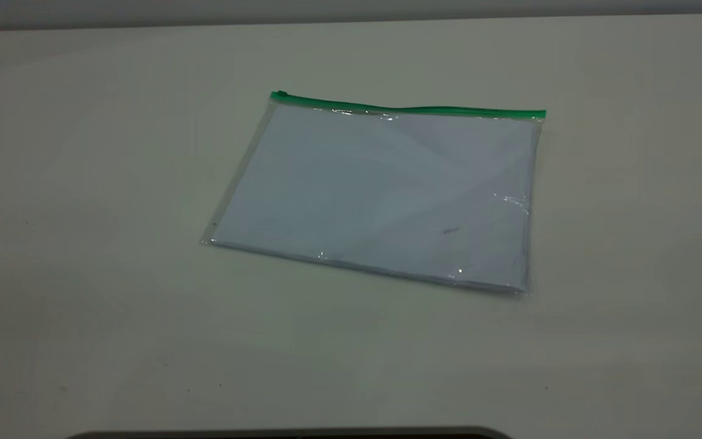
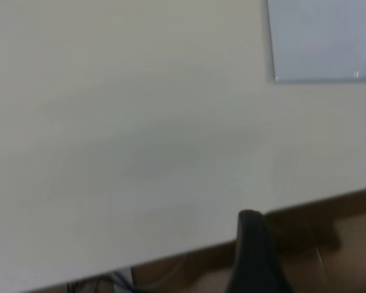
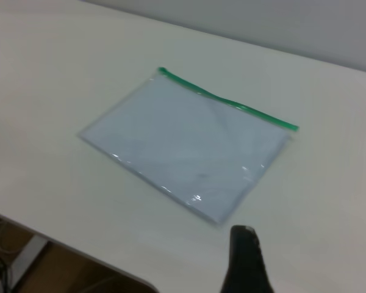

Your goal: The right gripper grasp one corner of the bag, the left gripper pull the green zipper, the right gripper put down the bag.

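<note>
Bag [image 1: 381,192] flat on tabletop [image 1: 83,213], green zipper [image 1: 409,110] along far edge, untouched; all 3 steps pending; left gripper [image 2: 253,256] and right gripper [image 3: 244,262] well clear, finger state impossible to tell.

I see the bag [image 1: 381,195] lying flat on the table [image 1: 83,244], a little right of the frame's centre in the exterior view. The zipper [image 1: 409,110] runs along the bag's upper edge, its slider [image 1: 281,95] at the upper-left corner. From my left wrist view, the bag [image 2: 323,39] sits well apart from the left gripper [image 2: 253,256]; in my right wrist view, the right gripper [image 3: 244,259] is well clear of the bag.
</note>
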You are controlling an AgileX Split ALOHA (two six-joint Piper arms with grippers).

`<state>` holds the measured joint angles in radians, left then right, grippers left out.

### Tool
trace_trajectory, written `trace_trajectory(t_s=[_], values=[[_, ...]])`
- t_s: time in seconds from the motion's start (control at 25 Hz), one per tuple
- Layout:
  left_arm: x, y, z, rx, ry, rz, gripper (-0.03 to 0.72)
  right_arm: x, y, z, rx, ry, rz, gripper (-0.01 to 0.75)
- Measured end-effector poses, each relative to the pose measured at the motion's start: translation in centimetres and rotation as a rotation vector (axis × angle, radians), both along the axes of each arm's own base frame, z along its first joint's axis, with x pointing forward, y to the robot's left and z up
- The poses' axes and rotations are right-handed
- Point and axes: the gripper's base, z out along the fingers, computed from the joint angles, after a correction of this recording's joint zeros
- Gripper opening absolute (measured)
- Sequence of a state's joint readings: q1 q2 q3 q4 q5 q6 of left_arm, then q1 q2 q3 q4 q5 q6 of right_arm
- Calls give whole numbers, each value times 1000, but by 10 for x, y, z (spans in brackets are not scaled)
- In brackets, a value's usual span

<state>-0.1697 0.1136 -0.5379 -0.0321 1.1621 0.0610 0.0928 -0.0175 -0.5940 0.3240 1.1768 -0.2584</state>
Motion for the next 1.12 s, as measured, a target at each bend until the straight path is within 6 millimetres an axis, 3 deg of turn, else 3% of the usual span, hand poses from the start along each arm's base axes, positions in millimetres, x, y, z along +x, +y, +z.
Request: trace_trajectory(t_s=[0.12,0.4,0.68,1.12], values=[[3,-1,-11,-3,35,-1,563,3,-5,-4,-24,15,-49,578],[5,-3,-13,-18,31,-4,563,6,-12,-7,-84,20,-120,578],[5,-3,-13,-20,31,-4,563,17,-13,-29,-113,83,-135,578],[5,-3,-13,-20,31,-4,563,19,-14,-29,-123,70,-142,578]])
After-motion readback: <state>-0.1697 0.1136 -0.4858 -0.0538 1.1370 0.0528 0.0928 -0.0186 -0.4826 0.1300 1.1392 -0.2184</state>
